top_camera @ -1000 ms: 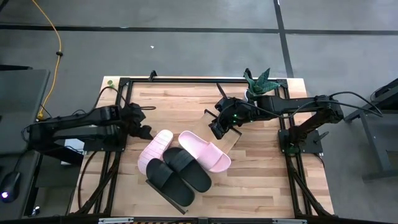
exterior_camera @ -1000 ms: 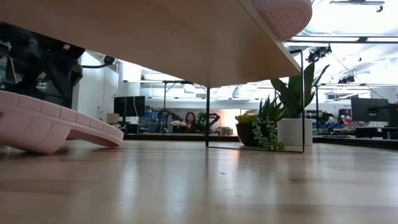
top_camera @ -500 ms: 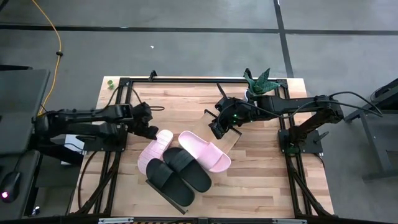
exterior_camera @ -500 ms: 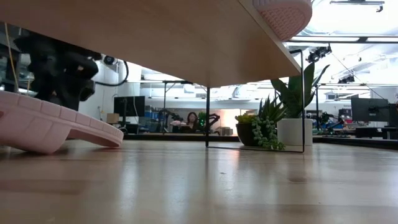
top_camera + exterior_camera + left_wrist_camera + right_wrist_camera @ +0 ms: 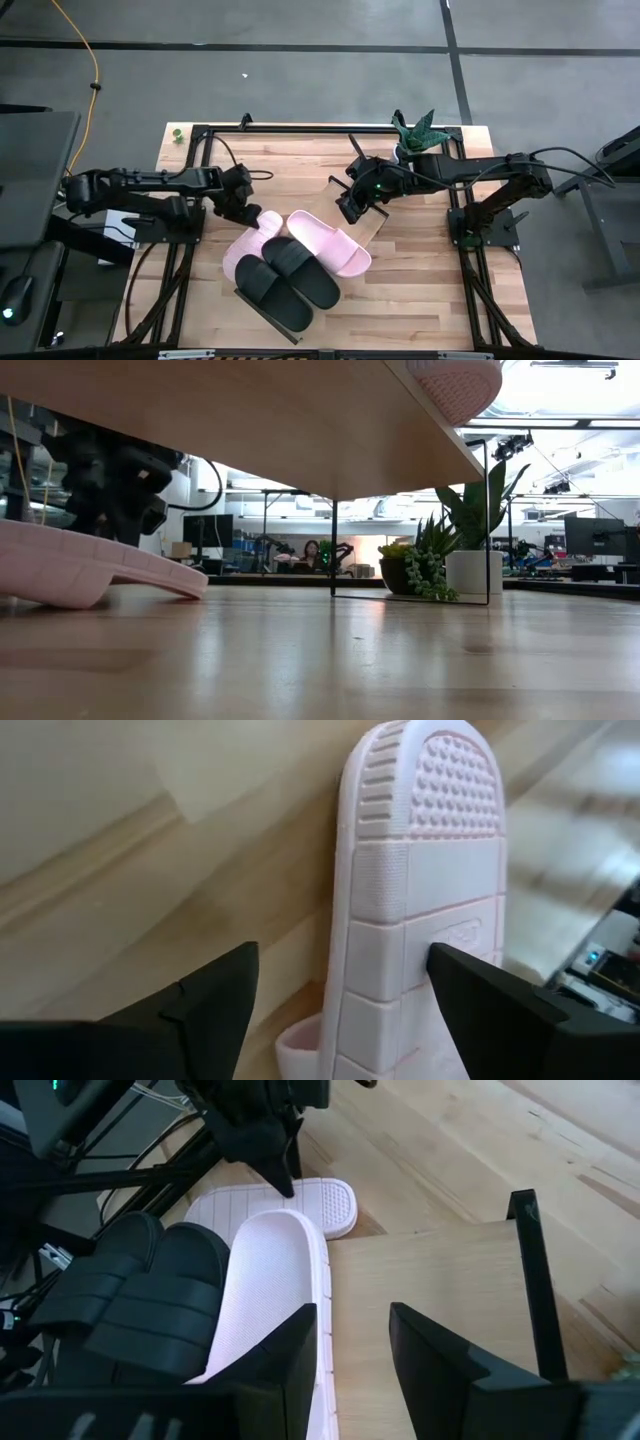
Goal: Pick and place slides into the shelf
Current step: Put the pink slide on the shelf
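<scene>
The shelf (image 5: 372, 226), a light-wood board on a thin black frame, stands slantwise mid-table. Two black slides (image 5: 290, 278) and one pink slide (image 5: 332, 243) lie on it. A second pink slide (image 5: 243, 246) lies sole up on the table along the shelf's left side. My left gripper (image 5: 340, 955) is open and low over this sole (image 5: 420, 890), one finger over it and the other off its near long edge. My right gripper (image 5: 347, 210) hangs open above the shelf's far right end (image 5: 450, 1280) with nothing between its fingers. My left gripper comes slanting down from the table's left and straddles one long edge of the upturned pink slide. One finger is over the sole's face, the other beside the slide's edge. Whether they touch the slide, I cannot tell.
A potted plant (image 5: 415, 130) stands at the table's far right corner, behind my right arm. Black frame rails (image 5: 200, 180) run along the table's left and right sides. Bare tabletop (image 5: 410, 290) lies to the right of the shelf. A person sits in the room beyond (image 5: 312, 552).
My left gripper has moved toward the table's right and down, from beside the upturned pink slide to over its sole, staying open. In the low view that slide has shifted slightly. My right arm has kept still.
</scene>
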